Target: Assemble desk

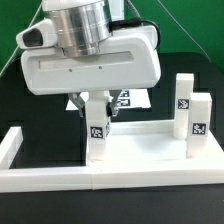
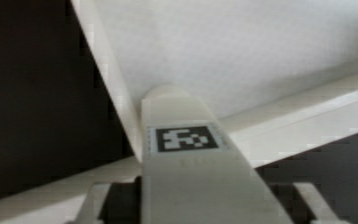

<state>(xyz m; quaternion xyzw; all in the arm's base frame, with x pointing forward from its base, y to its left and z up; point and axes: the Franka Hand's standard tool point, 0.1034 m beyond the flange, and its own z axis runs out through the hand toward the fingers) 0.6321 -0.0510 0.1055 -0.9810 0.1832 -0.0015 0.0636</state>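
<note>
Gripper (image 1: 95, 108) grasping a tagged desk leg (image 1: 96, 135) at its top; the leg looks rigid, light, smooth-sided plastic.

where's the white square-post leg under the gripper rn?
The white square-post leg stands upright left of centre in the exterior view, between the fingers, against the long white border frame; two more tagged legs stand at that view's right.

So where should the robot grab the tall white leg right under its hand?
Best near the top of the leg, above its tag, coming straight down from above. It stands upright with flat square sides, so the hand can probably pinch two opposite faces.
</note>
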